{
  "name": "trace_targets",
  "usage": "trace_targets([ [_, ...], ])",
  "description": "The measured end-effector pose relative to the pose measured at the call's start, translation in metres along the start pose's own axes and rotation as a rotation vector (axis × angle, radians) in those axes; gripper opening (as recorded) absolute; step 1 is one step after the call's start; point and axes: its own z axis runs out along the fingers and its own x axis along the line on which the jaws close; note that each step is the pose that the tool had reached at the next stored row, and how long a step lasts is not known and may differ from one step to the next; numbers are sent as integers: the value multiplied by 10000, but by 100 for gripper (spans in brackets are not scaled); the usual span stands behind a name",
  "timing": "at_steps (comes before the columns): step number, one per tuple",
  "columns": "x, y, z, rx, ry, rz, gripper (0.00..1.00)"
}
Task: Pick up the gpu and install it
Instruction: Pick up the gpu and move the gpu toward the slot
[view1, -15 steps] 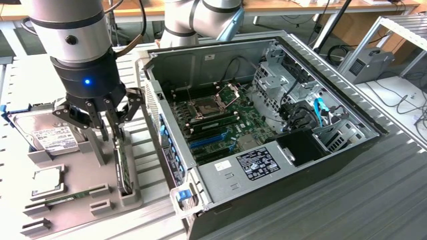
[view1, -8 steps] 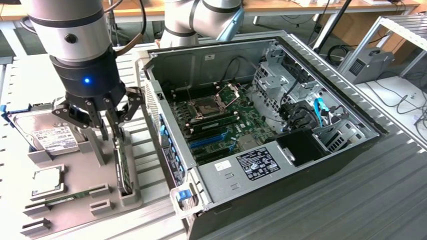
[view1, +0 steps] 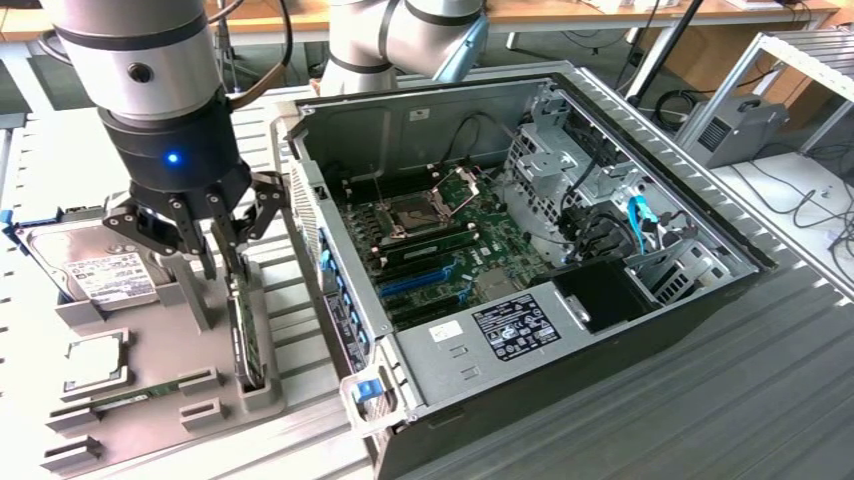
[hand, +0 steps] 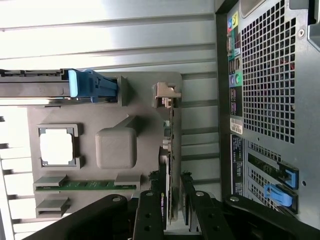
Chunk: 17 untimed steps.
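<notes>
The gpu (view1: 244, 330) stands on edge in a slot of the grey fixture (view1: 158, 425), still seated there. In the wrist view the gpu (hand: 169, 150) is edge-on, a green board with a black cooler and its silver bracket at the far end. My gripper (view1: 214, 262) hangs straight over it with one black finger on each side of the card. My gripper (hand: 170, 202) is closed on the card. The open computer case (view1: 310, 190) lies beside the fixture, with blue expansion slots (view1: 414, 285) on its motherboard.
On the fixture (hand: 100, 112) a silver hard drive (view1: 100, 268) with a blue clip (hand: 86, 85), a processor (view1: 94, 362) (hand: 56, 146) and a green memory stick (view1: 140, 392) (hand: 85, 185) also sit. The case's perforated rear panel (hand: 270, 75) stands close beside the card. The table is ribbed grey metal.
</notes>
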Motion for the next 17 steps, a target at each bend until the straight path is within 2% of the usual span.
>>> trace_targets([
  [17, -3, -4, -83, 0, 0, 0, 29],
])
